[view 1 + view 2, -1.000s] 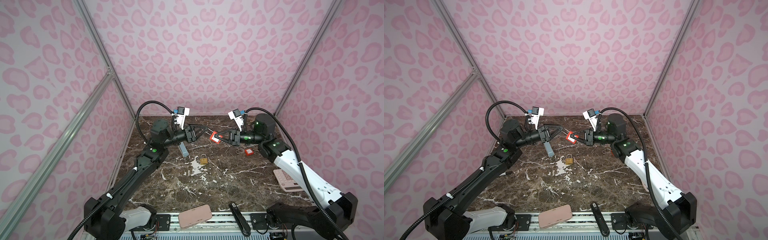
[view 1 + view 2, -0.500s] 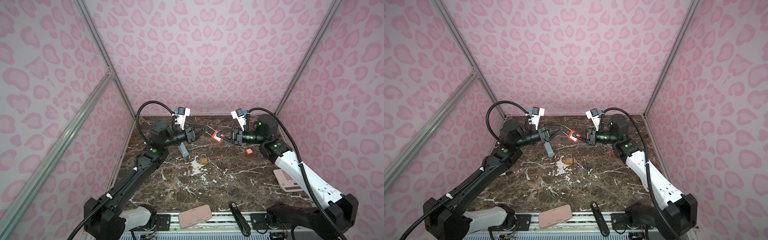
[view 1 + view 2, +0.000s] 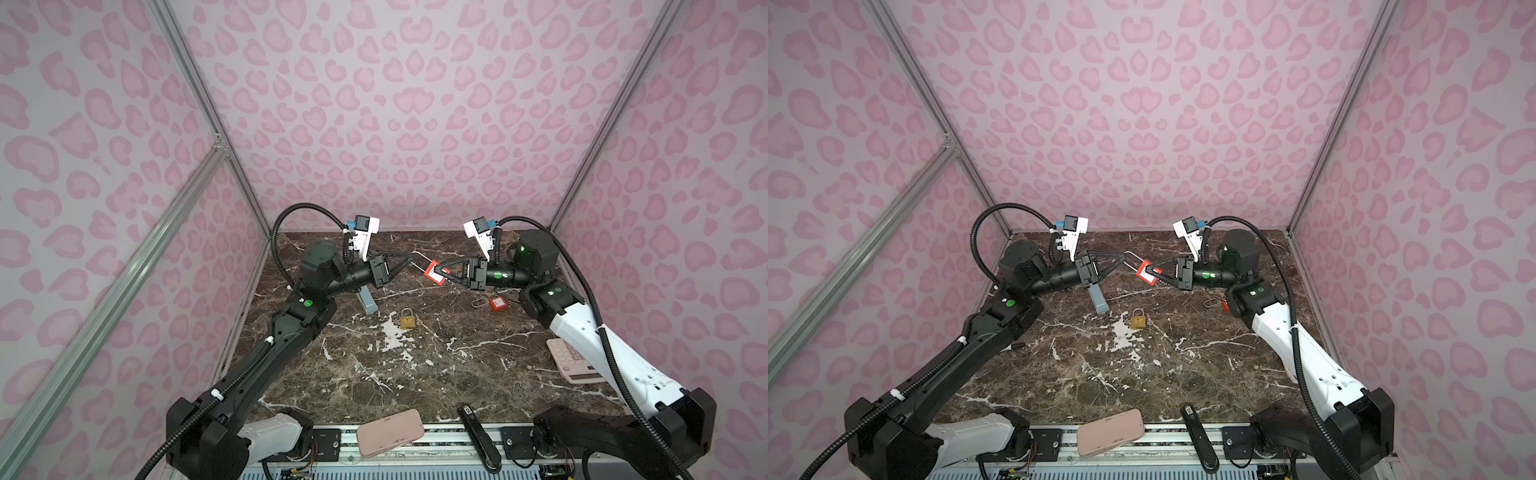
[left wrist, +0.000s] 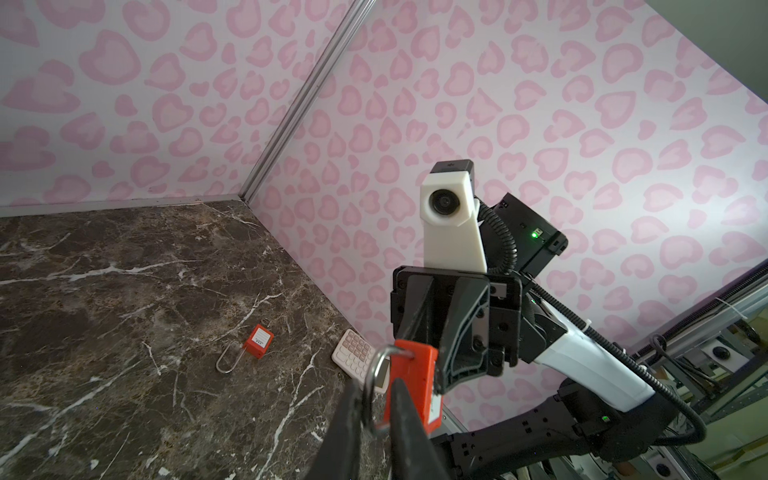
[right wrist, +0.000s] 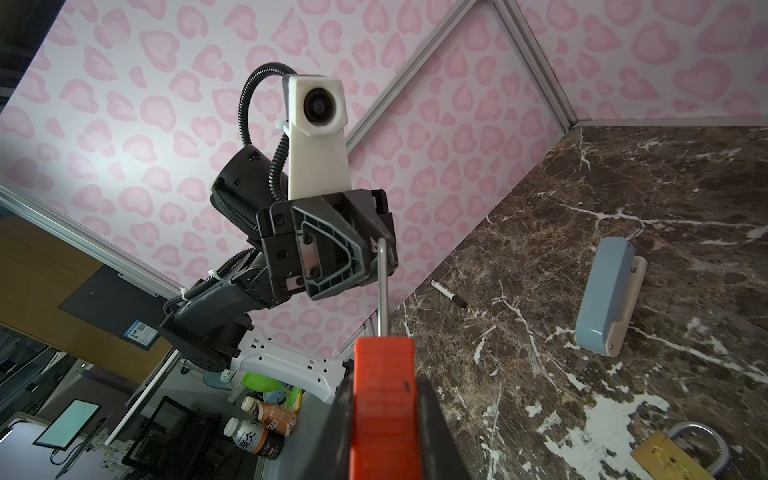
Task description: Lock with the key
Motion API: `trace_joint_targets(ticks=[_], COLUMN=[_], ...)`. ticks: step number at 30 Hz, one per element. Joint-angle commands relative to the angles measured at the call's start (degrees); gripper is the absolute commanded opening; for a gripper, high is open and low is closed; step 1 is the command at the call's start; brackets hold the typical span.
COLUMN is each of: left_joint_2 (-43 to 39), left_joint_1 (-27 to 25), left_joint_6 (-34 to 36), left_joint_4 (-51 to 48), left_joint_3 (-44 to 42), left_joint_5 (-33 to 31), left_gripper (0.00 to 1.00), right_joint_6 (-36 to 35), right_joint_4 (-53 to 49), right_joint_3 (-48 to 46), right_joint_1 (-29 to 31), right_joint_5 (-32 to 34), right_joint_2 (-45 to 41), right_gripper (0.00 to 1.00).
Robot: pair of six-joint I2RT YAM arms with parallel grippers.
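Left claw (image 4: 375, 388) tight on shackle (image 4: 371, 376) of padlock (image 4: 415, 374), clearest from left wrist

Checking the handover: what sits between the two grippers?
The raised red padlock: right gripper clamps its body, left gripper pinches its shackle. Both top views show it.

Place: was a robotics lab booth | Signs: silver aluminium frame post (image 3: 195, 85), pink spotted wall panels (image 3: 415, 104), lit flat monitor (image 5: 68, 424) stood beyond.

2 black arms (image 3: 286, 332), white links (image 3: 615, 353), ribbed black cables (image 3: 291, 212), green lights (image 3: 521, 249), white camera mounts (image 3: 365, 235).
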Motion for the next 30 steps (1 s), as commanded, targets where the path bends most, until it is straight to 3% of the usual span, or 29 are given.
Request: trace_joint_targets(ticks=[1,7,13,22,26,30], left_joint_2=[0.18,0.8,0.65,0.43,-1.02,-2.81], left_joint_1=[0.13,0.11,0.02,-0.47,-0.09,0.81], left_joint_6=[-0.8,-2.36,-2.8,-2.69,-1.72,-1.52], left_joint_4=[2.38,3.03,3.0,2.61,1.13,1.32], left_joint_3=[-0.1,-0.02,-0.53,-1.75,-2.1,-2.69], left_joint_5=[1.86,3.58,4.28,3.93,2.3,0.14], left_gripper=[0.1,0.04,0.04,0.04,0.08,0.2], right_joint_6=[0.71,3.25,8.67,9.62,8.5,7.78], right_joint_4=[2.71,6.53,13.93,16.14,14.77,13.59], right_joint_3=[-0.49,-1.19,-1.82,0.09,0.31,-0.23], right_joint_1=[0.01,0.05,0.0,1.29,1.31,0.03], right_joint_5=[-0.26,-0.73,-1.66,-1.23,-1.04,-1.13], right_joint_2=[-0.21,0.14,1.39,4.74,5.07,4.64], right_gripper=[0.0,0.0,0.0,0.0,0.0,0.0])
